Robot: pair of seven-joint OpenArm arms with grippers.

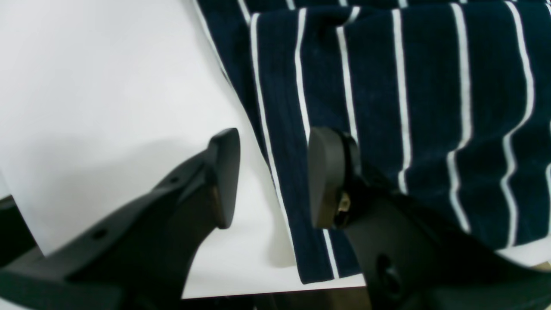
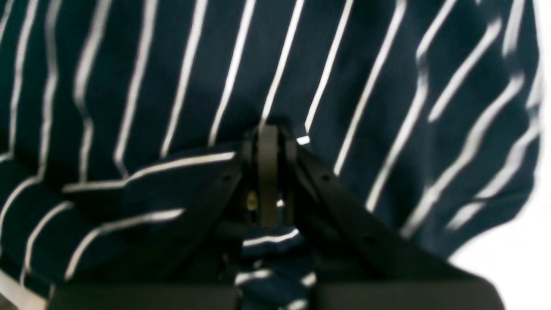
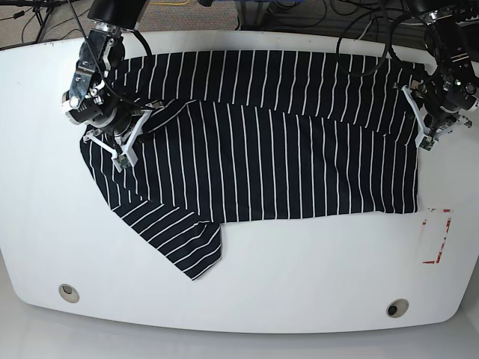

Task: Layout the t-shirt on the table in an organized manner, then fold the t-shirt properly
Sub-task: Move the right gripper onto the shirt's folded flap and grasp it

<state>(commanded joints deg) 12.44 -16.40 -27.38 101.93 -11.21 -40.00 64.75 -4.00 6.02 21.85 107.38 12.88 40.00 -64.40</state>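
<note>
A white table (image 3: 247,292) with two grommet holes is seen from above; one t-shirt (image 3: 269,157) is spread across its upper half, one sleeve trailing toward the near-left; two grippers are counted. The right gripper (image 2: 267,172) is pinched tight on a fold of the t-shirt; the left gripper (image 1: 271,181) is held open and empty, straddling the garment's edge. A one-sided pull is judged likely to skew or bunch the layers.
</note>
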